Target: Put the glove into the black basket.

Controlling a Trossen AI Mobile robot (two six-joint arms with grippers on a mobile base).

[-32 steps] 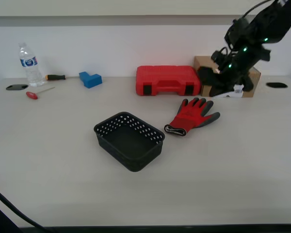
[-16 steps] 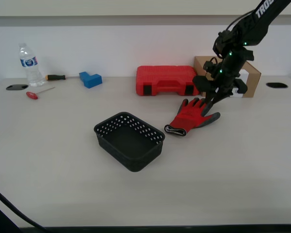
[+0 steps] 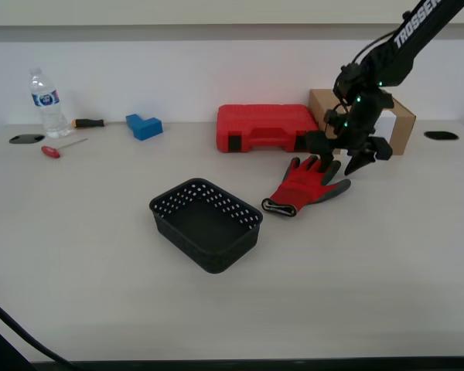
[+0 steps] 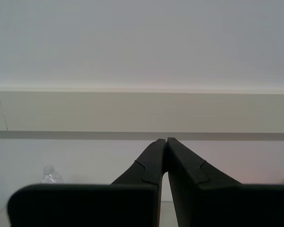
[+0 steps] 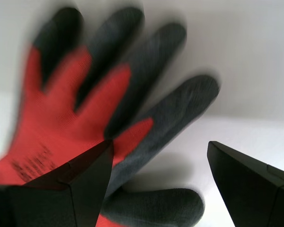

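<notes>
The red glove (image 3: pixel 308 185) with dark grey fingertips lies flat on the table, cuff toward the black basket (image 3: pixel 233 249), which stands empty to the exterior view's left of it. My first gripper (image 3: pixel 342 168) hangs open just above the glove's fingertips and thumb. In the first wrist view the glove (image 5: pixel 71 109) fills the frame, blurred, with my first gripper's (image 5: pixel 159 144) jaws spread wide over it and holding nothing. My second gripper (image 4: pixel 166 140) is shut and empty, facing the wall; it does not show in the exterior view.
A red tool case (image 3: pixel 267 127) and a cardboard box (image 3: pixel 394 124) stand right behind the glove. A blue block (image 3: pixel 144 125), a water bottle (image 3: pixel 45 102) and two screwdrivers (image 3: pixel 60 148) lie at the far back on the exterior view's left.
My first arm has come down from in front of the cardboard box toward the exterior view's left, to just over the glove's fingers. The glove and basket have not moved.
</notes>
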